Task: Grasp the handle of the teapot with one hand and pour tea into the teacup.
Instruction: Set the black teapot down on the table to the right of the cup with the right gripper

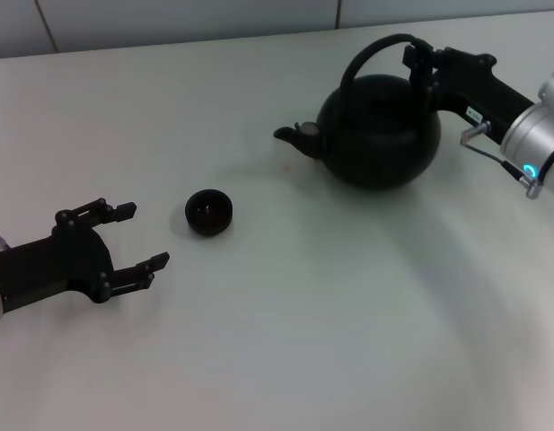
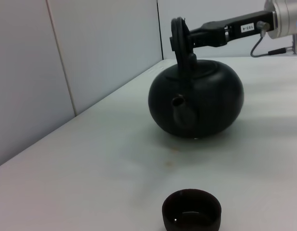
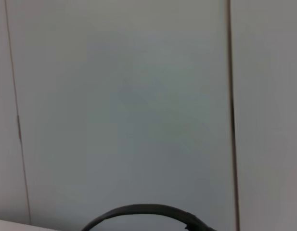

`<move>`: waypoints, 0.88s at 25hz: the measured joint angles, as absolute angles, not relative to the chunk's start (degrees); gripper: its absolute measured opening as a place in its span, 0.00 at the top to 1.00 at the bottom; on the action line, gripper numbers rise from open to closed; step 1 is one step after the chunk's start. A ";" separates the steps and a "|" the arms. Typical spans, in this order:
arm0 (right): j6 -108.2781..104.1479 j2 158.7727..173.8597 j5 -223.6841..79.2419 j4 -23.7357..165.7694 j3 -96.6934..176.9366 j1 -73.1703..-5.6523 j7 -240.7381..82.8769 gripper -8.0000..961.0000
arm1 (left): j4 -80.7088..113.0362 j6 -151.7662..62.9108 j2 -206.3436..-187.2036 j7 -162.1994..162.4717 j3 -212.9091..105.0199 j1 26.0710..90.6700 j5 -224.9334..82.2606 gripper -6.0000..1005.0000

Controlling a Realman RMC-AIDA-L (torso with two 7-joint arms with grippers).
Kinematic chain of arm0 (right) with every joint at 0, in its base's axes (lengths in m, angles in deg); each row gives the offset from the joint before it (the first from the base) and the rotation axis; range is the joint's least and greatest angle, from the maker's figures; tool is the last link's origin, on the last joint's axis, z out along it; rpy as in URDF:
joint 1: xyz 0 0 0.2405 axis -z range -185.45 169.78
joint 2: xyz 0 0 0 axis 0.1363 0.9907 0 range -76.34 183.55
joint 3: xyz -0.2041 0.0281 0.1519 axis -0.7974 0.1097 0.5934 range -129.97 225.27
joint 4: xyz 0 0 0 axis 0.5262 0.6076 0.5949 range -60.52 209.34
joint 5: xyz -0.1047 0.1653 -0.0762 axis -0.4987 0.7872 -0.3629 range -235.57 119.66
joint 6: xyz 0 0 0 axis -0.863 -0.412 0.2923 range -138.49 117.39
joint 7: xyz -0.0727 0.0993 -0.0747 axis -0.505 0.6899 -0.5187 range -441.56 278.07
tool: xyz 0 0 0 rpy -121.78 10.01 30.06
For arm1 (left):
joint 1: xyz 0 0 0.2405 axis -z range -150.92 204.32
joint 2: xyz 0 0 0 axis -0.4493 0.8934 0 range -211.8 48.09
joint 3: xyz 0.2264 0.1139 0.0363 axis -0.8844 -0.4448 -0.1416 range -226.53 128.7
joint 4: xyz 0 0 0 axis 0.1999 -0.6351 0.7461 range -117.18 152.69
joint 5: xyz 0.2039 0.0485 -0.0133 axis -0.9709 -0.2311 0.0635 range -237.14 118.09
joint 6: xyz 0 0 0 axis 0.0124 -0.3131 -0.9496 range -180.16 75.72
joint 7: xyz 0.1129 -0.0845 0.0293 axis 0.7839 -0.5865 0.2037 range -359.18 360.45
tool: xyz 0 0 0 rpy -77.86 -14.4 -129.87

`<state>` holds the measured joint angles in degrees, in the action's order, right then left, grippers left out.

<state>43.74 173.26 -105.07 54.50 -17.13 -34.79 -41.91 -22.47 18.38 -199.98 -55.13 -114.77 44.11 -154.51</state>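
Head view: the teapot [image 1: 378,132] hangs upright just above the pale surface [image 1: 303,341], its short spout pointing toward the robot's left. The handle [image 1: 377,49] arches over the lid. The right gripper [image 1: 424,63] reaches in from the right edge and meets the handle at the arch's upper right part; its fingers sit at the hoop, clenched on it. The teacup [image 1: 208,212] stands on the surface to the left of the teapot's spout and nearer the camera, apart from the teapot. The left gripper [image 1: 145,236] lies low over the surface on the far side of the teacup from the teapot, near the cup but not touching it, with its two fingers [image 1: 124,211] spread wide and released, holding nothing.

Left wrist view: the teapot [image 2: 196,98] is seen spout-on, held just above the surface [image 2: 90,163], with a panelled wall [image 2: 81,53] behind it. The handle [image 2: 182,48] appears edge-on as a narrow upright band above the lid. The right gripper [image 2: 186,41] comes in level from behind the teapot and reaches the handle near its top; the fingers' hold is hidden by the hoop. The teacup [image 2: 192,210] stands in front of the teapot, nearer the camera, open side up, well short of the spout.

Right wrist view: only a thin curved stretch of the handle [image 3: 138,211] shows, against the wall [image 3: 119,96] beyond. That arm's own fingers are not shown.
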 joint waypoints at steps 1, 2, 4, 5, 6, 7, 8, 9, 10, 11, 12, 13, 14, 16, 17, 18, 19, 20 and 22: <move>43.75 173.28 -105.06 54.50 -17.12 -34.61 -41.91 0.89 | -22.47 18.38 -199.98 -55.13 -114.77 44.11 -154.51 0.21; 43.76 173.30 -105.06 54.52 -17.12 -34.43 -41.92 0.89 | -22.48 18.41 -199.98 -55.13 -114.77 44.11 -154.51 0.21; 43.77 173.31 -105.06 54.57 -17.12 -34.12 -41.93 0.89 | -22.48 18.41 -199.98 -55.13 -114.77 44.11 -154.51 0.21; 43.77 173.31 -105.06 54.61 -17.12 -34.00 -41.93 0.89 | -22.48 18.41 -199.98 -55.13 -114.77 44.11 -154.51 0.21; 43.78 173.31 -105.05 54.71 -17.12 -33.89 -41.93 0.89 | -22.55 18.49 -200.00 -55.19 -114.77 44.10 -154.46 0.21; 43.78 173.31 -105.04 54.82 -17.11 -33.80 -41.93 0.89 | -22.82 18.53 -200.05 -55.19 -114.81 43.95 -154.41 0.21; 43.80 173.31 -105.02 55.11 -17.11 -33.76 -41.96 0.89 | -22.82 18.53 -200.05 -55.19 -114.81 43.95 -154.41 0.21; 43.80 173.31 -105.02 55.11 -17.11 -33.76 -41.96 0.89 | -22.97 18.53 -200.05 -55.19 -114.85 43.83 -154.37 0.21; 43.80 173.31 -105.01 55.21 -17.11 -33.76 -41.97 0.89 | -22.97 18.53 -200.05 -55.19 -114.85 43.83 -154.37 0.21; 43.82 173.31 -105.00 55.31 -17.11 -33.76 -41.98 0.89 | -23.02 18.53 -200.07 -55.19 -114.85 43.77 -154.35 0.21; 43.84 173.31 -104.99 55.50 -17.11 -33.76 -41.99 0.89 | -23.02 18.53 -200.07 -55.19 -114.80 43.76 -154.35 0.21; 43.98 173.31 -104.96 55.81 -17.08 -33.77 -42.00 0.89 | -23.03 18.53 -200.07 -55.19 -114.76 43.75 -154.35 0.21; 43.98 173.31 -104.96 55.81 -17.08 -33.77 -42.00 0.89 | -23.03 18.53 -200.07 -55.19 -114.76 43.75 -154.35 0.21; 44.17 173.31 -104.95 56.07 -17.15 -33.78 -42.01 0.89 | -23.03 18.53 -200.07 -55.19 -114.79 43.75 -154.36 0.21; 44.47 173.31 -104.95 56.22 -17.18 -33.78 -42.01 0.89 | -23.03 18.53 -200.07 -55.19 -114.80 43.75 -154.39 0.21; 45.41 173.31 -104.96 56.70 -17.24 -33.73 -42.01 0.89 | -23.03 18.53 -200.07 -55.19 -114.82 43.75 -154.42 0.21; 45.41 173.31 -104.96 56.70 -17.24 -33.73 -42.01 0.89 | -23.03 18.53 -200.07 -55.19 -114.85 43.75 -154.45 0.21; 45.83 173.31 -104.95 56.93 -17.21 -33.71 -42.00 0.89 | -23.03 18.53 -200.07 -55.24 -114.87 43.75 -154.47 0.21; 46.62 173.31 -104.96 57.32 -17.16 -33.53 -42.00 0.87 | -23.03 18.53 -200.07 -55.51 -114.97 43.75 -154.50 0.21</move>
